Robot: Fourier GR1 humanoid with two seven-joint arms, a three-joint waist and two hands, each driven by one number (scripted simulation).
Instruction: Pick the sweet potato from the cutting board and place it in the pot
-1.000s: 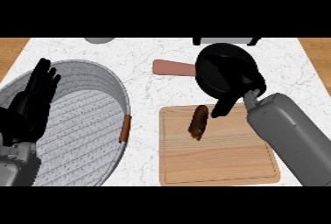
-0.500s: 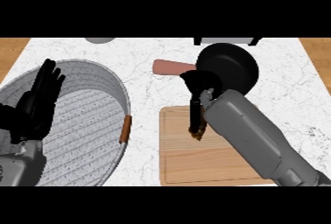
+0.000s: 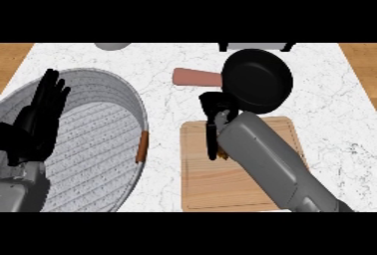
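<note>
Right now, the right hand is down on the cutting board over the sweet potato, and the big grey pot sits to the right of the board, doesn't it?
Not quite: the head view shows the grey pot left of the cutting board, not right. The rest holds: the right hand is down on the board over the sweet potato, mostly hiding it.

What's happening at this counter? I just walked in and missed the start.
The robot's right hand is down over the wooden cutting board, fingers curled at the sweet potato, which is mostly hidden; only a brown sliver shows beside the forearm. It isn't clear that it is lifted. The left hand rests open over the big grey pot, where the sweet potato should go. A black frying pan sits behind.
</note>
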